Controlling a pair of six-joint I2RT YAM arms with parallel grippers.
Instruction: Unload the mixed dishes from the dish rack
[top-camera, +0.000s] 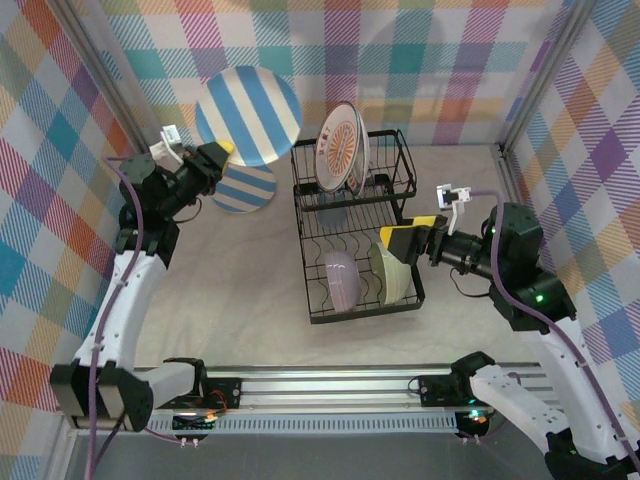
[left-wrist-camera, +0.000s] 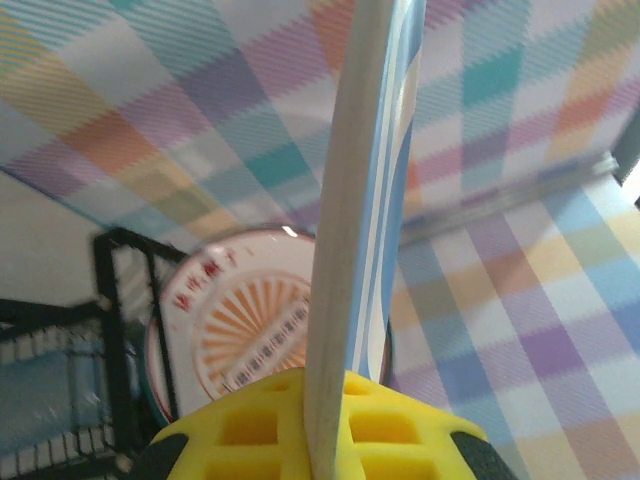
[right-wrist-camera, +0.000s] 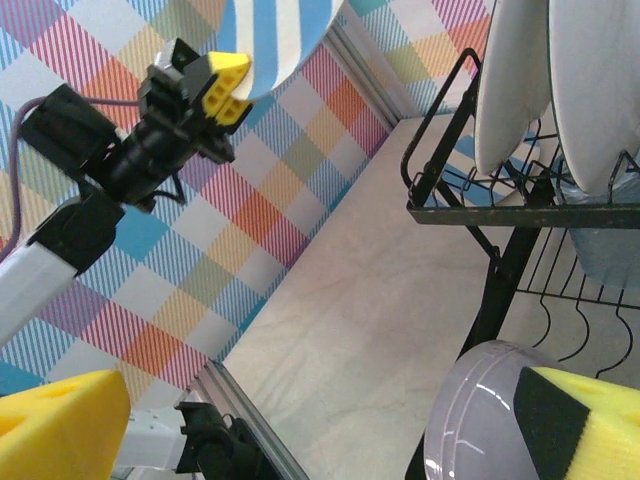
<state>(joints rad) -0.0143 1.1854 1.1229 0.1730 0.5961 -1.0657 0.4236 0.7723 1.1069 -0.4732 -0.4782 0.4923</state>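
Left tool (top-camera: 222, 152) is clamping the striped plate (top-camera: 248, 115) by its rim, holding it aloft above the counter (top-camera: 240, 280). Right tool (top-camera: 405, 238) is gaping wide beside the pale green bowl (top-camera: 392, 275) in the dish rack (top-camera: 365, 315). Lavender bowl (top-camera: 340, 280), sunburst plate (top-camera: 340, 148), the plate behind it and tumbler (right-wrist-camera: 605, 255) are waiting beyond; two out, five to go.

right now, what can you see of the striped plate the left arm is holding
The striped plate is round, ceramic-looking, banded in blue and white. The left end effector is shut on its rim, holding it raised left of the dish rack, clear of it. The left wrist view shows it edge-on.
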